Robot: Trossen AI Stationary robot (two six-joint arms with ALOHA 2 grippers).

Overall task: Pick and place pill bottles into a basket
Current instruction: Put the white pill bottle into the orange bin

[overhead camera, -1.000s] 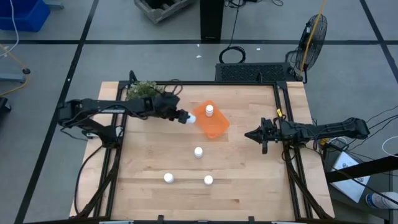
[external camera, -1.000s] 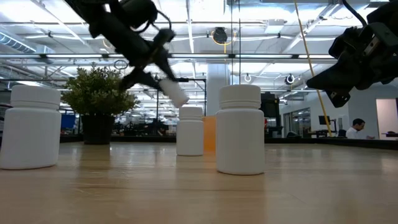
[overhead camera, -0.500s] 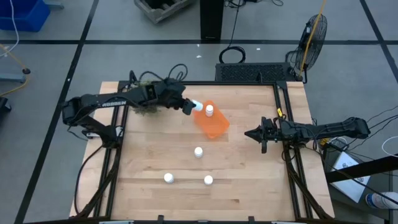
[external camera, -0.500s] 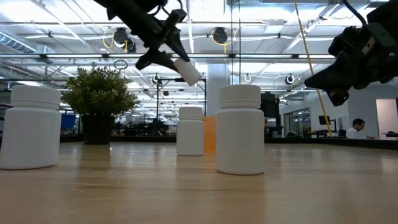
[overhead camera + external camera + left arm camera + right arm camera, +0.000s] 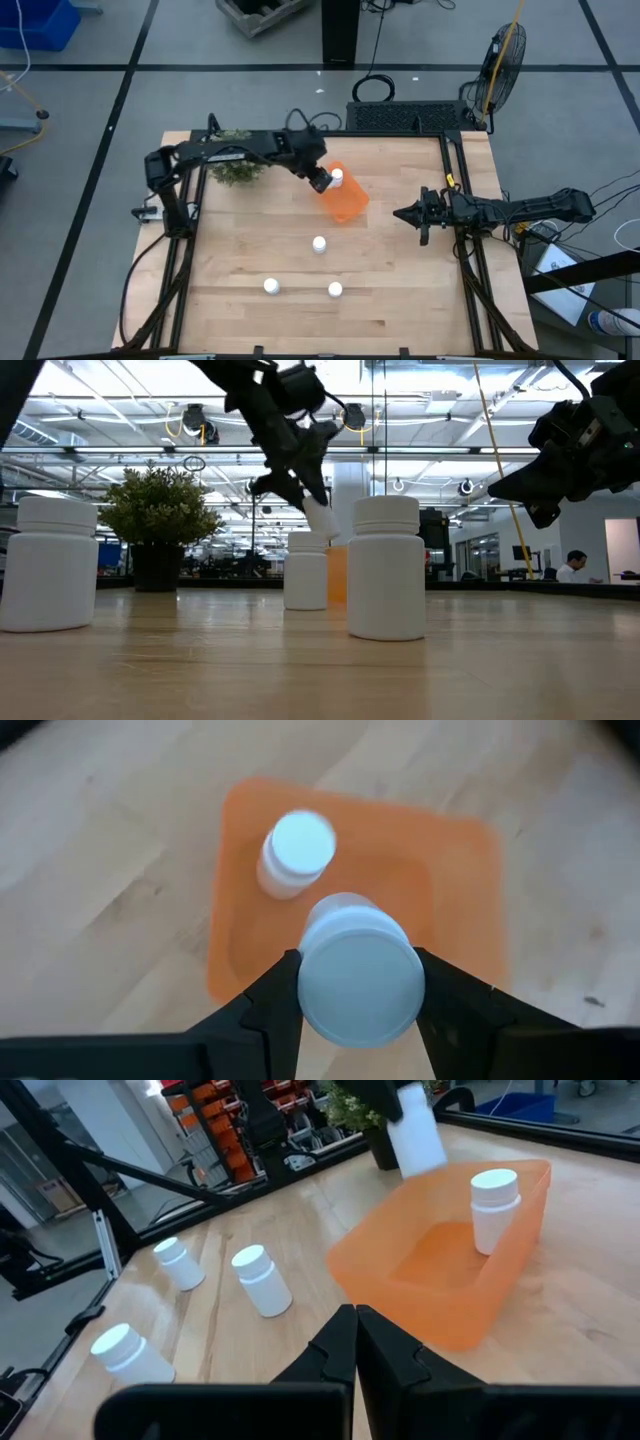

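Here the left gripper [image 5: 357, 990] holds a smooth white cylindrical bottle [image 5: 358, 975] over the orange basket [image 5: 460, 870].

Below our left gripper [image 5: 355, 1010], whose fingers clamp a pill bottle [image 5: 360, 982], the basket [image 5: 347, 205] floor lies open, except for one upright bottle [image 5: 292, 853] just beside the fingertips. Three bottles [image 5: 319, 243] stand well apart on bare table, with wide lanes between. Our right gripper [image 5: 399, 215] faces open boards.
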